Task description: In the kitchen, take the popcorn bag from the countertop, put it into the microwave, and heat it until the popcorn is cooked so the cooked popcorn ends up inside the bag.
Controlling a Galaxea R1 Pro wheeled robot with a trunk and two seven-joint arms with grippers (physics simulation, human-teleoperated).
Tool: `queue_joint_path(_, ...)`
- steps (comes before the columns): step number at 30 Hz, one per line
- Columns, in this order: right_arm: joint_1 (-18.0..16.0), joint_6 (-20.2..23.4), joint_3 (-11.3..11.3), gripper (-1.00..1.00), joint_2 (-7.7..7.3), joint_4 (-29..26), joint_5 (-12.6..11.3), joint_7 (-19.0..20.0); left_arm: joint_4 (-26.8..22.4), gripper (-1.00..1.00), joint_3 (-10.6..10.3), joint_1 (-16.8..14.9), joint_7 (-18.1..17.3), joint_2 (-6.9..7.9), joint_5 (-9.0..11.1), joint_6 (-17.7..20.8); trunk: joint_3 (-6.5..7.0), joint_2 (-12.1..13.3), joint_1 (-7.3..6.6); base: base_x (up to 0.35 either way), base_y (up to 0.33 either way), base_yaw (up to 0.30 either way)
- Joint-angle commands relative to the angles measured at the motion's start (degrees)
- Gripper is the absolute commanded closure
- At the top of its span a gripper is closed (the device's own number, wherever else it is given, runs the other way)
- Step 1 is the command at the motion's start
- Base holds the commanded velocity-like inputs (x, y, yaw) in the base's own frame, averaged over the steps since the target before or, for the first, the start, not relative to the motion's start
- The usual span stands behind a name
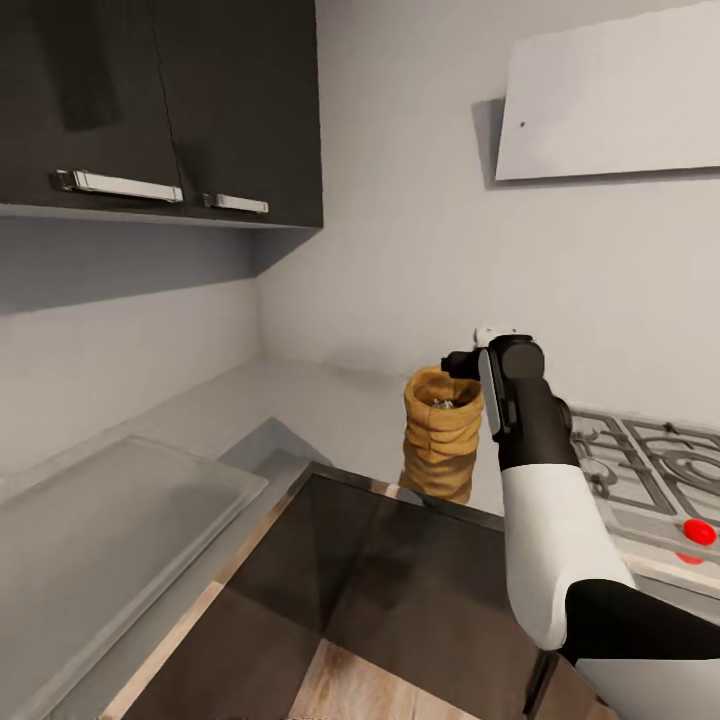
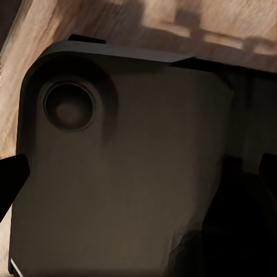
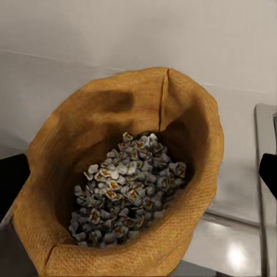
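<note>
The popcorn bag (image 1: 440,440), a tan wrinkled sack with a rolled rim, stands upright on the grey countertop (image 1: 320,400) near its front edge. In the right wrist view its mouth (image 3: 190,144) gapes wide, with pale popcorn (image 3: 124,187) inside. My right gripper (image 1: 468,362) hovers at the bag's upper right rim, open; its dark fingertips (image 3: 11,184) sit at the frame's two sides with the bag between and below them. My left gripper (image 2: 138,173) hangs open over a dark part of the robot's body (image 2: 144,161) and wooden floor. The microwave is out of view.
A steel gas hob (image 1: 640,460) with a red knob (image 1: 698,532) lies right of the bag. Dark wall cabinets (image 1: 160,110) hang at upper left, a white hood (image 1: 610,95) at upper right. A pale glassy slab (image 1: 100,530) lies at left. Dark cabinet fronts (image 1: 400,570) drop below the counter edge.
</note>
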Motion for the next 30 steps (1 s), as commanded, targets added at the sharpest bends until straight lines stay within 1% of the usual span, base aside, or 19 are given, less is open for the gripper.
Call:
queue_joint_path(1,0.0,0.2,-0.1,-1.0,0.05,0.0,-0.1,-0.2,0.0,-1.0,0.1,0.0,-0.1,-0.01,0.4,-0.1,-0.08,0.0,0.0,0.0,0.0,0.274)
queue_joint_path(3,0.0,0.2,-0.1,-1.0,0.05,0.4,-0.3,-0.2,0.0,-1.0,0.1,0.0,-0.1,-0.01,0.4,-0.1,-0.1,0.0,0.0,0.0,0.0,0.132)
queue_joint_path(7,0.0,0.2,-0.4,-1.0,0.05,7.0,-0.2,-0.2,0.0,-1.0,0.1,0.0,-0.1,-0.01,0.4,-0.1,-0.11,0.0,0.0,0.0,0.0,0.023)
queue_joint_path(12,0.0,0.2,-0.5,-1.0,0.05,8.7,-0.2,-0.3,0.0,-1.0,0.1,0.0,-0.1,-0.01,0.4,-0.1,-0.11,0.0,0.0,0.0,0.0,0.002)
queue_joint_path(13,0.0,0.2,-0.9,-1.0,0.05,9.1,-0.5,-0.6,0.0,-1.0,0.0,0.0,-0.1,-0.01,0.3,-0.1,-0.11,0.0,0.0,0.0,0.0,0.0)
queue_joint_path(15,0.4,0.2,-1.5,-1.0,0.05,9.7,0.0,-1.2,0.0,-1.0,0.1,0.0,-0.1,-0.01,0.4,-0.2,-0.11,0.0,0.0,0.0,0.0,0.0)
queue_joint_path(17,0.5,0.2,-2.2,-1.0,0.05,9.3,0.1,-1.5,0.0,-1.0,0.1,0.0,-0.1,-0.01,0.5,-0.2,-0.11,0.0,0.0,0.0,0.0,0.0)
queue_joint_path(23,0.7,0.2,-0.4,-1.0,-0.01,7.4,0.5,-0.6,0.0,-1.0,0.2,0.0,-0.1,-0.01,0.5,-0.2,-0.11,0.0,0.0,0.0,0.0,0.0)
queue_joint_path(28,0.8,0.2,-0.4,-1.0,-0.31,5.8,0.6,-0.6,0.0,-1.0,0.2,0.0,-0.1,0.0,0.5,-0.2,-0.11,0.0,0.0,0.0,0.0,-0.009)
queue_joint_path(30,0.8,0.2,-0.5,-1.0,-0.37,5.2,0.6,-0.6,0.0,-1.0,0.2,0.0,-0.1,-0.01,0.5,-0.2,-0.11,0.0,0.0,0.0,0.0,-0.146)
